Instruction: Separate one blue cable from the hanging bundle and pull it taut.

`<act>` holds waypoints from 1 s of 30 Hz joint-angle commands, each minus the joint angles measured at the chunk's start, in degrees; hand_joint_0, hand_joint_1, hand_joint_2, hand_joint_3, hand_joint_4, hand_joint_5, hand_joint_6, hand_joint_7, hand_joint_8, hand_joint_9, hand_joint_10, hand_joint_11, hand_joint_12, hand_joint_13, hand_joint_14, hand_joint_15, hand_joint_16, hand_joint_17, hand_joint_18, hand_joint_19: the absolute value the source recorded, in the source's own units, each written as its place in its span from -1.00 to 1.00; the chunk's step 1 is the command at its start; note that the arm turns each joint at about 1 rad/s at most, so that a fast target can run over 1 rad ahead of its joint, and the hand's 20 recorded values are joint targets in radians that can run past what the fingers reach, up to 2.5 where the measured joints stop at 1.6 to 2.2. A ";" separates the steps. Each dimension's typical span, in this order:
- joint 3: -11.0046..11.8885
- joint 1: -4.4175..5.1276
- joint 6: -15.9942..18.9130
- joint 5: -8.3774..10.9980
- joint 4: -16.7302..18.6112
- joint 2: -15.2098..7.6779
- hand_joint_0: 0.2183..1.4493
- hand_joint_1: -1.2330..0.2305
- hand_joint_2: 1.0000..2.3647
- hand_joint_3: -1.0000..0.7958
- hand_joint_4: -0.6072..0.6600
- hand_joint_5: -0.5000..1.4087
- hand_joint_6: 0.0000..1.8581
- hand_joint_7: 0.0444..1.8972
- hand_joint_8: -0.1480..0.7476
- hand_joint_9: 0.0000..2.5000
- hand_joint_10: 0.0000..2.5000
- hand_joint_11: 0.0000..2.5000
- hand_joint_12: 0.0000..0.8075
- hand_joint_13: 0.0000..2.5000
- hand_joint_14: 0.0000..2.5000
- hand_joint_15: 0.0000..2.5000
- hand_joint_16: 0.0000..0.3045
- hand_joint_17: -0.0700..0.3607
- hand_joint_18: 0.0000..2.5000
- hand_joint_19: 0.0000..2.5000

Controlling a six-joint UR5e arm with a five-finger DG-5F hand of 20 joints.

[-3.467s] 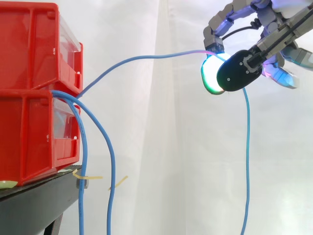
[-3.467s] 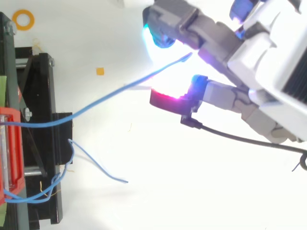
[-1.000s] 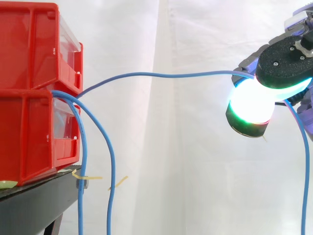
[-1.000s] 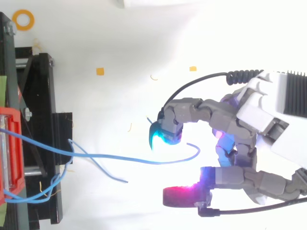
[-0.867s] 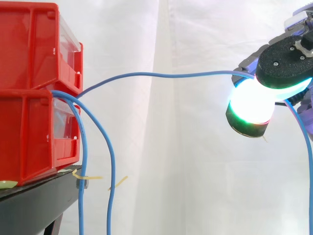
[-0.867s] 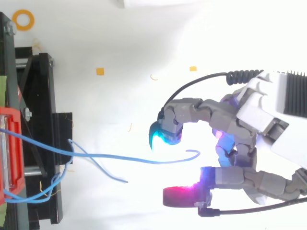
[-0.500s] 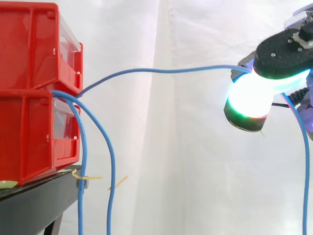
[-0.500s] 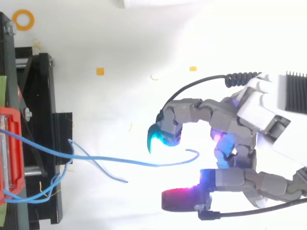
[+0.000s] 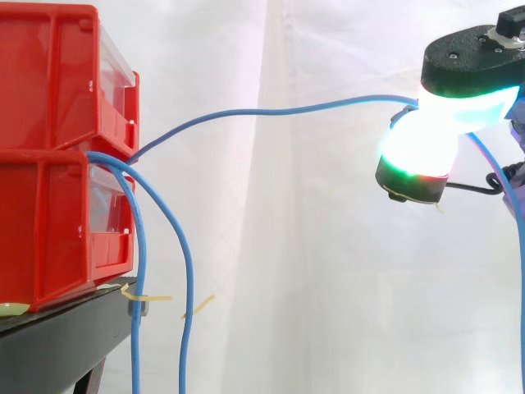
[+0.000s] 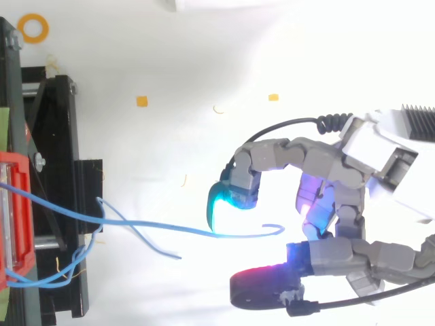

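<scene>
In the side view, the blue cable (image 9: 271, 109) is leaving the red bins (image 9: 49, 148) where the two are stacking, arching up and away from them to the hand (image 9: 467, 49), which is hanging well apart from the bins and level with the upper one. The hand's glowing pads are clamping the cable between them, and the slack is dropping down on the side far from the bins. Two other blue cables (image 9: 187, 287) are hanging just beside the bins. In the top view, the cable (image 10: 156, 226) is running from the bins (image 10: 13, 210) to the hand (image 10: 370, 159), passing under a curled, cyan-glowing fingertip (image 10: 221, 204).
</scene>
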 commanded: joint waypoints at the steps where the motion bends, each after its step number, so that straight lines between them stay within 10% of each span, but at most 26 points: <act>1: -0.84 0.00 0.45 -0.09 0.11 0.00 -0.12 -0.35 -0.98 -0.22 0.05 -0.32 -0.46 0.32 -0.32 0.68 -0.98 -0.51 -0.26 0.20 -0.98 -0.30 -0.75 -0.28 -0.21 -0.30; 7: -4.97 0.09 1.86 -0.62 4.50 0.00 -0.12 -0.35 -0.98 -0.21 0.05 -0.32 -0.46 0.32 -0.31 0.68 -0.98 -0.50 -0.26 0.20 -0.98 -0.30 -0.75 -0.28 -0.20 -0.30; 30: -4.97 0.09 1.50 -0.53 4.50 0.00 -0.23 -0.29 -1.00 -0.44 0.06 -0.32 -0.46 0.33 -0.30 0.68 -0.98 -0.50 -0.27 0.21 -0.98 -0.29 -0.75 -0.28 -0.19 -0.31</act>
